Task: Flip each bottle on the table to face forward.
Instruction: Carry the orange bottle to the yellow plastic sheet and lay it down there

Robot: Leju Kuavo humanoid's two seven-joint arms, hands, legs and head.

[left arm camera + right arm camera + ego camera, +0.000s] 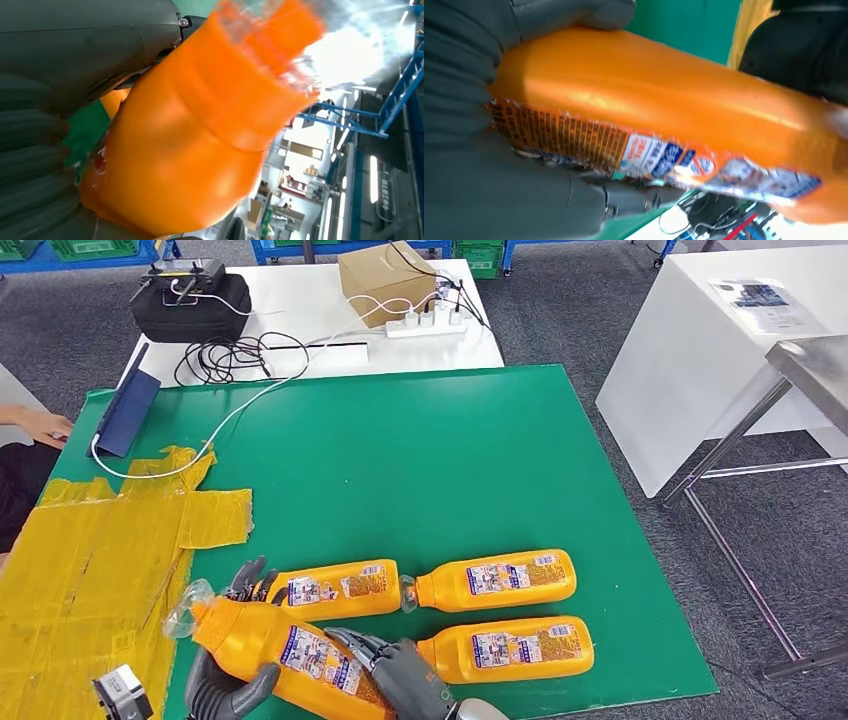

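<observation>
An orange bottle [285,650] with a clear cap and a printed label is lifted off the green mat [420,450] at the near left, held by both hands. My left hand [228,685] grips its neck end; in the left wrist view the bottle [200,135] sits against the hand [55,100]. My right hand [405,670] grips its base end, seen close in the right wrist view with the hand [489,165] wrapped on the bottle [664,100]. Three more orange bottles lie flat: one [335,589] behind the held one, one [495,580] at centre, one [510,648] nearer.
Yellow taped cardboard [90,560] covers the mat's left part. A person's hand [40,425] rests at the left edge near a blue tablet [128,410]. A white table behind holds a black bag [190,302], cables, a power strip [425,325] and a box [385,280].
</observation>
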